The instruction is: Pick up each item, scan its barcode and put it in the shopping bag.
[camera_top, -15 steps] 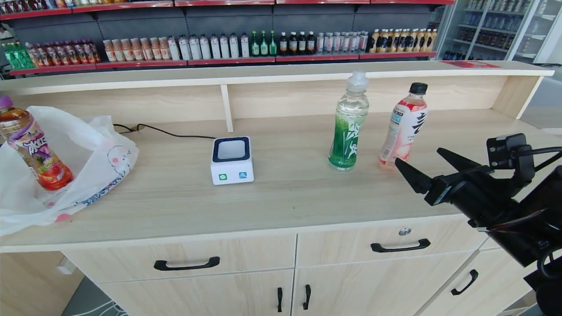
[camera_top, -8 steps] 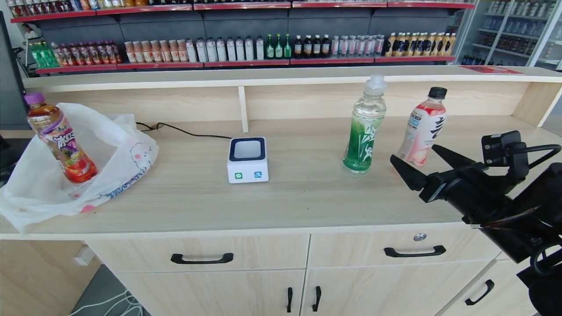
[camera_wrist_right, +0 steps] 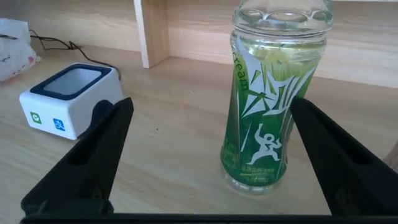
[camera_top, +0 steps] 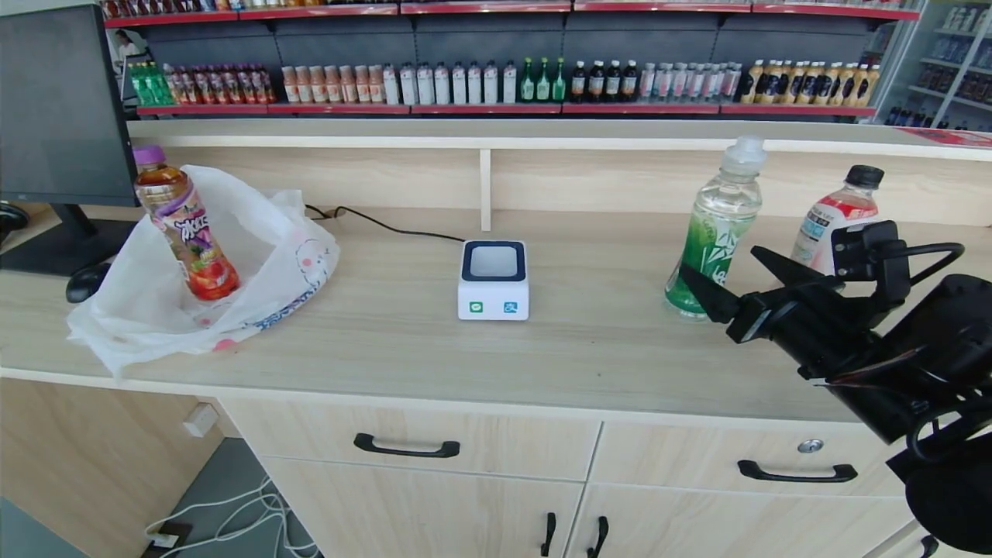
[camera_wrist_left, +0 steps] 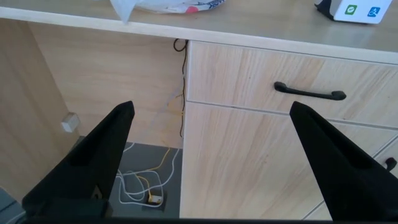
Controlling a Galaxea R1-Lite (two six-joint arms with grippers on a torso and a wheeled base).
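A green-labelled clear bottle (camera_top: 717,225) and a pink-labelled bottle (camera_top: 833,221) stand upright at the counter's right. My right gripper (camera_top: 719,260) is open just in front of the green bottle (camera_wrist_right: 273,112), which in the right wrist view stands a little beyond the gap between the fingers of the right gripper (camera_wrist_right: 211,106). The white scanner (camera_top: 494,279) sits mid-counter. At the left, the white shopping bag (camera_top: 263,263) holds a red tea bottle (camera_top: 186,225). My left gripper (camera_wrist_left: 211,109) hangs open and empty below the counter edge, facing the cabinet front.
A monitor (camera_top: 66,108) and a mouse (camera_top: 85,283) are at the far left. A black cable (camera_top: 387,225) runs from the bag area to the scanner. A raised wooden ledge (camera_top: 542,139) backs the counter. The drawer handle (camera_wrist_left: 309,93) is near the left gripper.
The head camera has turned left, so the whole scene slid right. Relative to the bottles, my right gripper moved from in front of the pink bottle to in front of the green one.
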